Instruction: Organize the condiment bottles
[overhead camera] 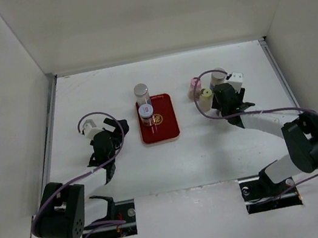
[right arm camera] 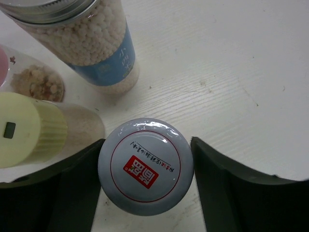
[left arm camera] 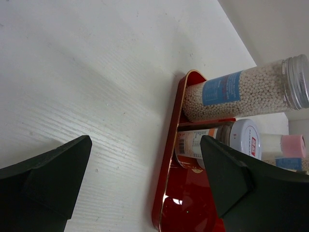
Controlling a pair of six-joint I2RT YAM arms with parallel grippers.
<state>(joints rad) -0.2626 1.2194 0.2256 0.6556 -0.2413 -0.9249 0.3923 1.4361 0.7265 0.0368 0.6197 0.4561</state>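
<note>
From where I stood the job looked about a third done. Two bottles were already standing on the red tray (overhead camera: 166, 125) in the middle of the desk (overhead camera: 215, 158): a silver-capped bottle (overhead camera: 141, 90) at the tray's far left corner, and a white-capped bottle with a red mark (overhead camera: 146, 111) just in front of it, the two close together. The rest of the tray was bare. The other four were bunched well off to the right, all on the desk and none on the tray: a pink-capped bottle (overhead camera: 194, 82), a yellow-capped bottle (overhead camera: 206, 93) just beside it, a grey-capped bottle (overhead camera: 218, 76) a little further back, and a second white-capped bottle (right arm camera: 145, 166). The right claw (overhead camera: 227, 98) had that last one, its two fingers pressed to either side just under the cap. I could not tell whether the bottle had left the desk yet. The left claw (left arm camera: 145, 145) hung wide apart with nothing in it, just left of the tray and pointed towards the two bottles there. I judged four bottles were left to carry over, starting with the one already in the right claw.
</note>
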